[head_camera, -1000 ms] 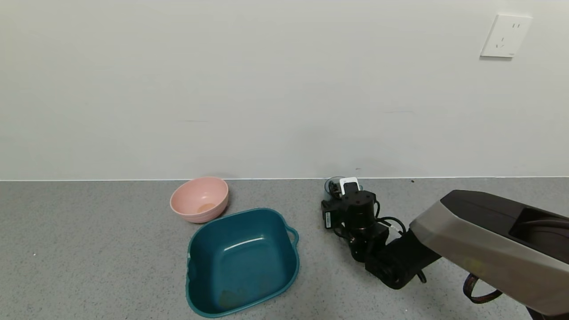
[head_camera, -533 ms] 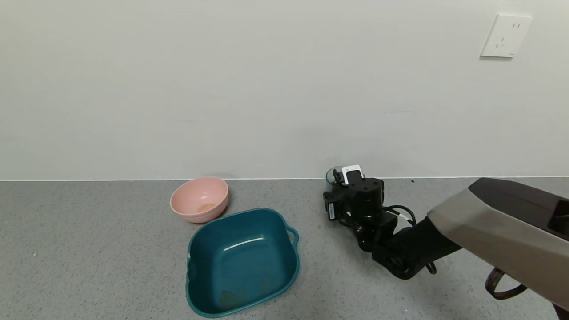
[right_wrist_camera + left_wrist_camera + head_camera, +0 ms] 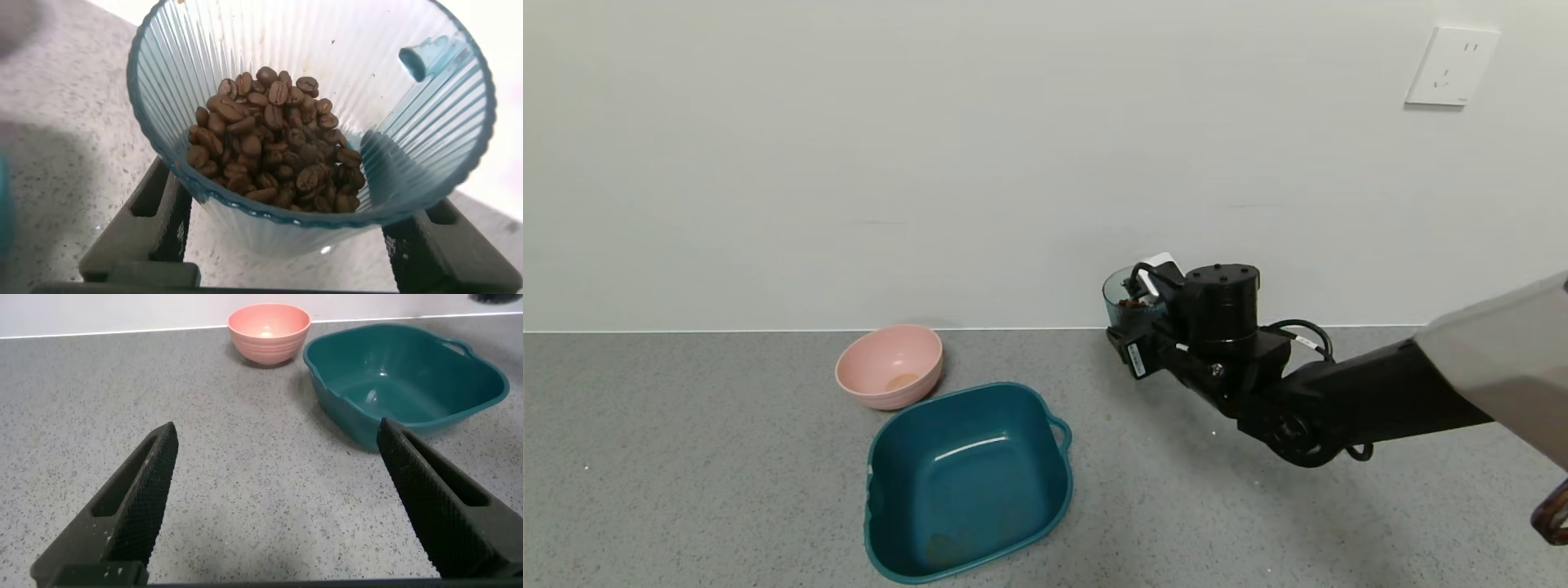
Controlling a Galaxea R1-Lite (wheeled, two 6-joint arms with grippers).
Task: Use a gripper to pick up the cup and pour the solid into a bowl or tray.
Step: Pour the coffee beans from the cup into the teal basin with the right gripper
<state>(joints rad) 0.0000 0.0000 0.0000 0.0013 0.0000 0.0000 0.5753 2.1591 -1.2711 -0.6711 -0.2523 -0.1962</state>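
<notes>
My right gripper (image 3: 1137, 317) is shut on the ribbed blue-grey cup (image 3: 1117, 296) and holds it above the counter, to the right of the teal basin (image 3: 968, 478). In the right wrist view the cup (image 3: 245, 73) sits between the two black fingers (image 3: 151, 220), and it holds several dark-brown coffee beans (image 3: 270, 139). The basin's inside shows no beans. My left gripper (image 3: 278, 498) is open and empty above the bare counter, with the basin (image 3: 409, 376) ahead of it; the left arm is out of the head view.
A small pink bowl (image 3: 889, 365) stands behind the basin near the wall; it also shows in the left wrist view (image 3: 269, 331). A white wall socket (image 3: 1452, 65) is high at the right. Grey speckled counter (image 3: 686, 474) lies all round.
My right gripper has lifted the cup off the counter, up and slightly left, and the forearm has risen with it. The basin and pink bowl have not moved.
</notes>
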